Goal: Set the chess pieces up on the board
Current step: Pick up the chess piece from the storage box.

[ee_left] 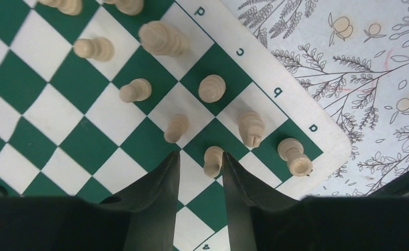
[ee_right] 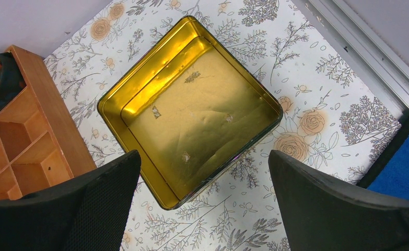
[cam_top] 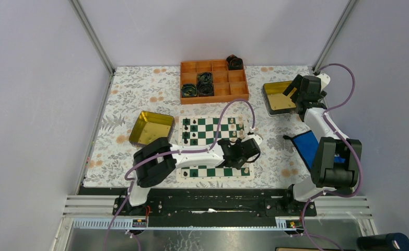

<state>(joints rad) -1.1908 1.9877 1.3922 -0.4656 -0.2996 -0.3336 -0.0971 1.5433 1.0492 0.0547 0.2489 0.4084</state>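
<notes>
The board (cam_top: 208, 128) lies at the middle of the table, with black chess pieces (cam_top: 189, 132) along its left side and cream ones (cam_top: 236, 127) on its right. My left gripper (cam_top: 245, 152) hovers low over the board's near right part. In the left wrist view its jaws (ee_left: 201, 158) stand slightly apart around an upright cream pawn (ee_left: 212, 160). The pawn touches the right finger (ee_left: 233, 175) and a gap shows on its left. A cream rook (ee_left: 294, 157), knight (ee_left: 252, 128) and bishop (ee_left: 211, 88) stand on the edge row. My right gripper (ee_right: 203, 178) is wide open and empty.
An orange compartment tray (cam_top: 220, 91) with black coiled rolls (cam_top: 205, 83) stands behind the board. One yellow-lined tin (cam_top: 150, 128) sits left of the board; another (ee_right: 197, 110) lies at the back right under my right gripper. A blue object (cam_top: 306, 144) lies right of the board.
</notes>
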